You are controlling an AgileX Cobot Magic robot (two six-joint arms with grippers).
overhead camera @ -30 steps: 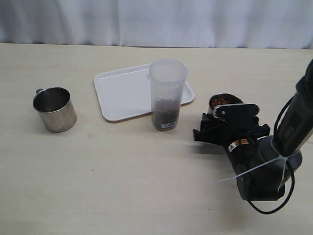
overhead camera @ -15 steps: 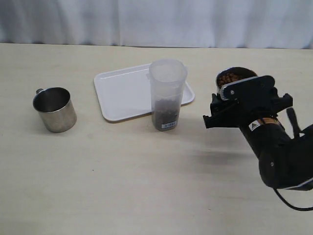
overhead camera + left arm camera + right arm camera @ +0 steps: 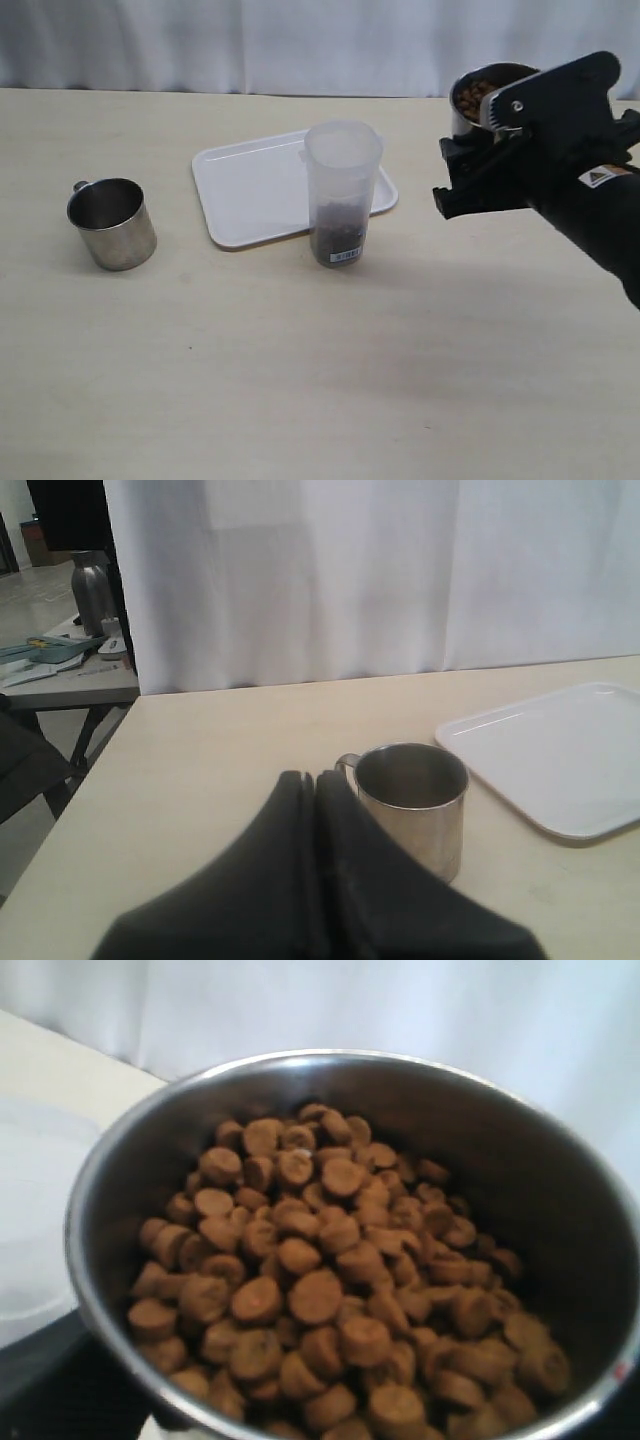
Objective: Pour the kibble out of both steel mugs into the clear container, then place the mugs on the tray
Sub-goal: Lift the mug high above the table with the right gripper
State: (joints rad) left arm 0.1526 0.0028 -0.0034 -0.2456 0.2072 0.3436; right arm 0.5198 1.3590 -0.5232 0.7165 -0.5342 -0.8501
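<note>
My right gripper (image 3: pixel 470 150) is shut on a steel mug (image 3: pixel 487 83) and holds it upright in the air, right of the clear container (image 3: pixel 342 190). The right wrist view looks into this mug (image 3: pixel 110 1160), which is heaped with reddish-brown kibble (image 3: pixel 320 1280). The clear container stands on the table against the tray's (image 3: pixel 250 190) near edge, with kibble (image 3: pixel 338 235) in its bottom. The other steel mug (image 3: pixel 112 223) stands empty at the left. My left gripper (image 3: pixel 315 780) is shut with nothing in it, up in the air well short of that mug (image 3: pixel 412 800); the exterior view does not show it.
A white curtain hangs behind the table. In the left wrist view the white tray (image 3: pixel 560 760) lies beyond the empty mug. Past the table's side edge stands another table (image 3: pixel 70 670) with clutter on it.
My right gripper has lifted the kibble-filled mug off the table and carried it up and farther back. The empty mug, container and tray have not moved.
</note>
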